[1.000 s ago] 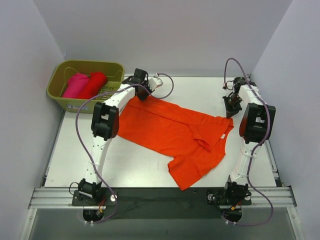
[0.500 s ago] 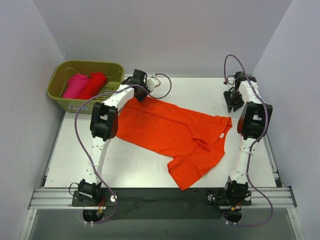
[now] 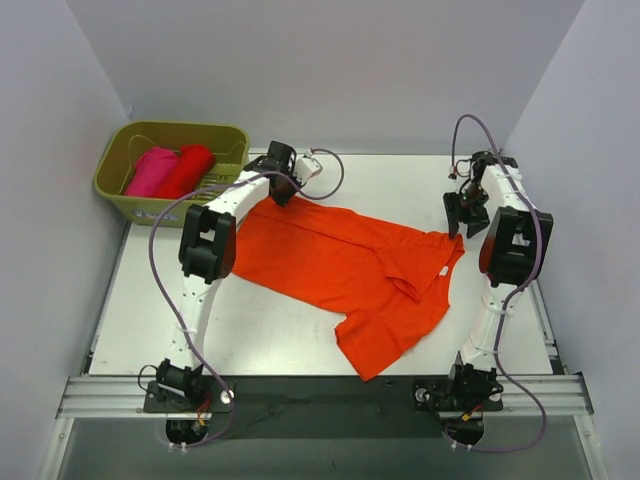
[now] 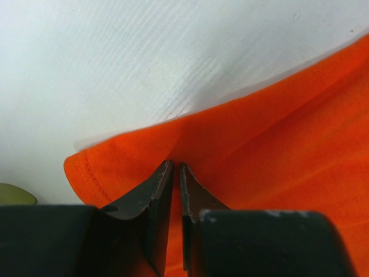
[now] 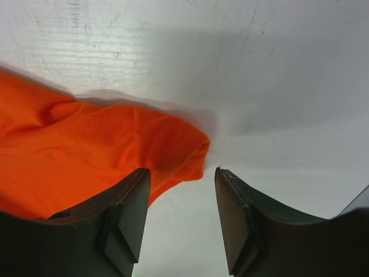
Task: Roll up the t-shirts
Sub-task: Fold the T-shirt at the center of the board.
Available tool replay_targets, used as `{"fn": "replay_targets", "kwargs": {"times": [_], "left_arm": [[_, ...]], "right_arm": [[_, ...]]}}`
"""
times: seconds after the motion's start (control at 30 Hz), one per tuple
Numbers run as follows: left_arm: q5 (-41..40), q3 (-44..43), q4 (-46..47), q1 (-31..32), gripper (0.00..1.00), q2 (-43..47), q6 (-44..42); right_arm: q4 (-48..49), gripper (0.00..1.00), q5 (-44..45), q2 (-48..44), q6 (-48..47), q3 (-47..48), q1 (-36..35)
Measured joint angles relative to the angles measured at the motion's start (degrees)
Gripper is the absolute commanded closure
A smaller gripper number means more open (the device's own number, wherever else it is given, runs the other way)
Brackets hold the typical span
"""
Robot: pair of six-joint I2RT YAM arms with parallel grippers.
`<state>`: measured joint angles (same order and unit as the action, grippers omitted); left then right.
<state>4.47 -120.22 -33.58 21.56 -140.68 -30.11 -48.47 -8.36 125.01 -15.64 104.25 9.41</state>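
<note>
The orange t-shirt lies spread on the white table, its white neck label facing up. My left gripper is at the shirt's far left corner; in the left wrist view it is shut on a pinch of the orange cloth near the hem. My right gripper is open just above the shirt's far right corner; in the right wrist view the gripper straddles that corner, which lies by the right finger. The red t-shirt and the magenta-pink t-shirt lie in the basket.
The olive-green basket stands at the table's far left corner, close to my left arm. Grey walls enclose the table at the back and on both sides. Bare white table shows behind the shirt.
My right gripper drew back from the shirt's far right corner, then came back down over it. The left gripper has stayed at the far left corner.
</note>
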Motion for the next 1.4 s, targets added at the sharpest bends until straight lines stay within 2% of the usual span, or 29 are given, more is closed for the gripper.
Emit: {"fn": "replay_targets", "kwargs": {"times": [0.1,0.23,0.33,0.53,0.7,0.83,0.87,0.9,1.0,1.1,1.23,1.4], "left_arm": [[-0.5,0.4,0.2,0.1,0.79,0.2,0.5],[-1.3,2.5,0.4,0.1,0.79,1.5,1.0],[-2.2,4.4,0.5,0.2,0.79,2.6,1.1],[-5.6,8.2,0.9,0.5,0.79,4.9,1.0],[-8.4,10.2,1.0,0.8,0.78,6.2,1.4],[-11.0,10.3,0.8,0.8,0.72,6.2,1.7],[-11.5,10.3,0.8,0.8,0.71,6.2,1.8],[-11.9,10.3,0.8,0.8,0.67,6.2,1.9],[-12.4,10.3,0.7,0.8,0.63,6.6,2.3],[-11.7,10.3,0.8,0.8,0.55,7.8,2.8],[-8.1,10.3,1.1,0.9,0.51,12.2,4.4],[1.6,12.0,5.1,3.2,0.48,21.7,6.6]], "right_arm": [[-0.5,0.59,0.2,2.2,-0.3,0.4,0.0],[-1.7,0.82,1.2,7.0,-1.0,3.4,0.0],[-4.2,0.96,1.6,9.8,-1.6,7.8,0.0],[-7.4,1.0,2.0,14.5,-2.6,16.5,0.4],[-7.6,0.97,3.2,18.7,-2.9,24.6,0.4],[-6.5,0.93,3.8,19.8,-3.7,26.9,0.4],[-6.1,0.89,4.0,20.0,-3.8,27.3,0.4],[-5.6,0.79,4.1,20.1,-4.0,27.5,0.4],[-3.9,0.55,4.2,20.3,-4.2,28.6,0.4],[-1.6,0.46,4.6,20.3,-4.0,29.6,0.5],[2.4,0.44,4.3,15.8,-4.2,25.4,0.7],[5.2,0.5,1.1,1.1,-5.4,13.0,0.6]]}}
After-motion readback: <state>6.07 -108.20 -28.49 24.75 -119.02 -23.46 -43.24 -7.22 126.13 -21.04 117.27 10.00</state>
